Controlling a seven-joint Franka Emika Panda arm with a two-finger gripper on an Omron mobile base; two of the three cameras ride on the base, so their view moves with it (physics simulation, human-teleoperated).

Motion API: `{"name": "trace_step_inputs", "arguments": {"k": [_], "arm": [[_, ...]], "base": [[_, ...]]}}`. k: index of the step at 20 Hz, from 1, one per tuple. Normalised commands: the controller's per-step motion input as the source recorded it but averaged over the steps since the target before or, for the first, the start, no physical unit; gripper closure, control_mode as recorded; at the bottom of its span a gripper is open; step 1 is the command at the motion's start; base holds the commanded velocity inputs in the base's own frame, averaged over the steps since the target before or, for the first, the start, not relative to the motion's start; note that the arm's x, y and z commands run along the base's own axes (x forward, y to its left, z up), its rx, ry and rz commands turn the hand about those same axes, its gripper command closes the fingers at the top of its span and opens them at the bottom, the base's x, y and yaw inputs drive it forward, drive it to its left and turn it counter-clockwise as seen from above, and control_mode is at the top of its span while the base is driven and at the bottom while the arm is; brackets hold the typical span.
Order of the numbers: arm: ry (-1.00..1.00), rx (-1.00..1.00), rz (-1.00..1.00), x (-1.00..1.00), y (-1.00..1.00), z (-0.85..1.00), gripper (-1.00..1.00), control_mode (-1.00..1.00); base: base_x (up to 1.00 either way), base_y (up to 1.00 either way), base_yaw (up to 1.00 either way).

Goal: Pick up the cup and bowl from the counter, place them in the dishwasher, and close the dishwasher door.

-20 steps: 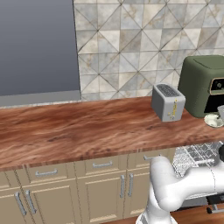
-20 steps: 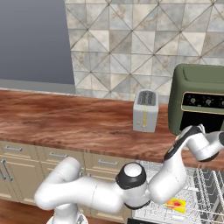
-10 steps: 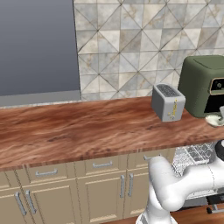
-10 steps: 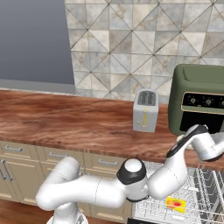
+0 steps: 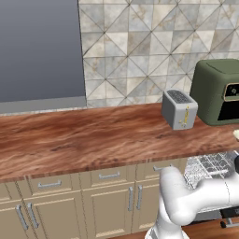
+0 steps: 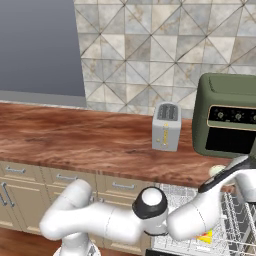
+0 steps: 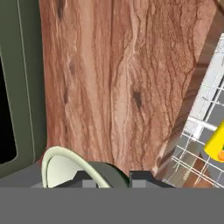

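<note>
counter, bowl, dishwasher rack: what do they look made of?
Counter: reddish-brown wood or wood-look laminate, by the streaky grain and knots; matte.
Bowl: pale off-white, smooth and plain with a thick rim; probably glazed ceramic, could be plastic.
Rack: thin white-grey crossing wires, likely coated metal.

A glossy white arm (image 6: 100, 220) of rounded segments (one dark joint cap) with small dark fingertips (image 7: 142, 178).

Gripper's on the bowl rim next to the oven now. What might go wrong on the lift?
The gripper pinches only the thin rim of the bowl, so the bowl may tilt or slip out. The oven stands close beside it, so a swing could knock it. The cup already lies in the dishwasher rack; dropping the bowl there could hit it.
</note>
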Motion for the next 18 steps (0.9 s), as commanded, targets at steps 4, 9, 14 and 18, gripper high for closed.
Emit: {"name": "trace_step_inputs", "arguments": {"k": [4,9,14,18], "arm": [[-0.09,0.00,0.00,-0.75,0.16,0.00,1.00,-1.00],[-0.06,-0.07,0.00,-0.66,0.55,-0.13,1.00,-1.00],[-0.06,-0.23,-0.02,-0.39,0.86,-0.25,1.00,-1.00],[-0.12,-0.34,-0.07,-0.25,0.89,-0.28,1.00,-1.00]], "base": [[0.00,0.00,0.00],[0.00,0.00,0.00],[0.00,0.00,0.00],[0.00,0.00,0.00]]}}
